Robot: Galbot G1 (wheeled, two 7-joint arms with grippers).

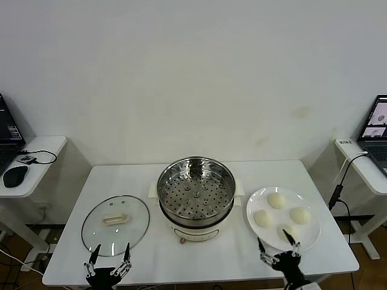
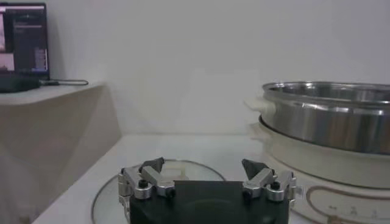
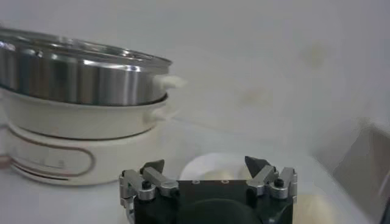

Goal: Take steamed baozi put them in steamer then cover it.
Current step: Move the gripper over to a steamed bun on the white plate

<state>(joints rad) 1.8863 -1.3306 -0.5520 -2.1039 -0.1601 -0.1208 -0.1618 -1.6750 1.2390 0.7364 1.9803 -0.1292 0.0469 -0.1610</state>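
Several cream-white steamed baozi (image 1: pixel 276 200) lie on a white plate (image 1: pixel 313 237) at the right of the table. The steel steamer (image 1: pixel 195 188) stands empty on its white pot base at the table's middle. The glass cover (image 1: pixel 115 225) with a cream handle lies flat at the left. My left gripper (image 1: pixel 110 254) hovers open at the front edge, just in front of the cover (image 2: pixel 159 170). My right gripper (image 1: pixel 277 244) is open at the front edge, over the near rim of the plate (image 3: pixel 204 167). In the wrist views the steamer (image 2: pixel 329 115) (image 3: pixel 79 73) rises to one side, beyond each gripper.
A side table with a laptop and mouse (image 1: pixel 15 176) stands at the left. Another laptop (image 1: pixel 376 130) with a cable sits on a shelf at the right. A plain wall is behind the table (image 1: pixel 139 178).
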